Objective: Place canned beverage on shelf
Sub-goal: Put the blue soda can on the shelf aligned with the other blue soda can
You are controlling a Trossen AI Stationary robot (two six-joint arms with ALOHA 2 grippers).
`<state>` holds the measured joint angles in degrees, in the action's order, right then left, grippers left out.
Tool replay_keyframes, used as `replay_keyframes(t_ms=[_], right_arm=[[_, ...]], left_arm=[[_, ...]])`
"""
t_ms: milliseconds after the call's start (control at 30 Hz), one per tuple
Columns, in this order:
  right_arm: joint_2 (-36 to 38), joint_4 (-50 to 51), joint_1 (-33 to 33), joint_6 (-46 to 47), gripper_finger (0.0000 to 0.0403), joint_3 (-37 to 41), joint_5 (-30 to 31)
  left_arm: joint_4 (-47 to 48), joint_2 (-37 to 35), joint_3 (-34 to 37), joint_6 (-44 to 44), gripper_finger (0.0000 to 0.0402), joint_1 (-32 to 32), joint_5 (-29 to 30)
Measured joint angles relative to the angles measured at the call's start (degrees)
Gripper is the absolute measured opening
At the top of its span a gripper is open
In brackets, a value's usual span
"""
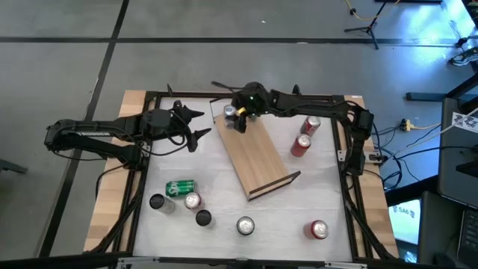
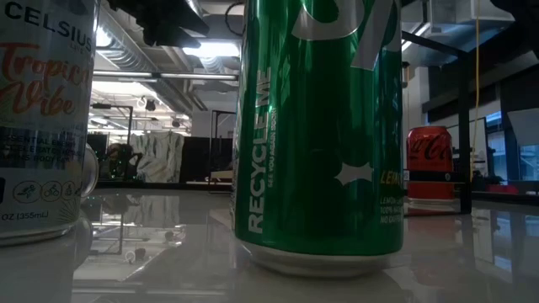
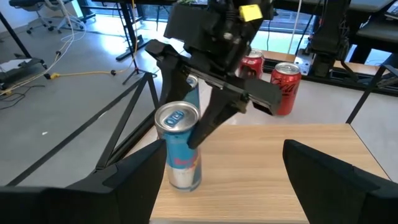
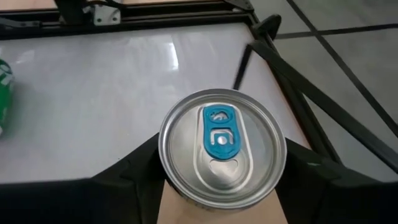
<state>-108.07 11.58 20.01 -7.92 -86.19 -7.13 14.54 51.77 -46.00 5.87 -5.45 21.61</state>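
**Can standing on the board, right jaws closed around it**

White tabletop inside a black frame is carrying the shelf (image 1: 256,155), lying diagonally across the middle with its dark rim toward the near edge. On the far end of the board, the blue-and-silver can (image 3: 178,146) is standing upright, and the right gripper (image 1: 240,116) is reaching over it from above with its jaws pinching the can's sides. The left gripper (image 1: 196,125) is hovering just beside the shelf's far end, jaws spread and holding nothing.

The can looks to be sitting on the wood already, so the step in hand is probably settling it. Doing that well means keeping it vertical, making sure its base is flat on the board and away from the edge, then opening and lifting straight up so the fingers are not dragging it over.

Two red cans (image 1: 305,136) are standing close off the shelf's right side. Well apart near the front are waiting a green can (image 1: 180,187) and several more upright ones. Nothing is blocking the board itself.
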Motion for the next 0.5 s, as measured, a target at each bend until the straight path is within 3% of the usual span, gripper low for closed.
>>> replay_keyframes(t_ms=[500], right_arm=[[-1.19,2.09,0.60,-0.58,0.0236,-0.07,0.06]], left_arm=[[0.00,0.02,0.02,0.00,0.0312,0.00,0.00]])
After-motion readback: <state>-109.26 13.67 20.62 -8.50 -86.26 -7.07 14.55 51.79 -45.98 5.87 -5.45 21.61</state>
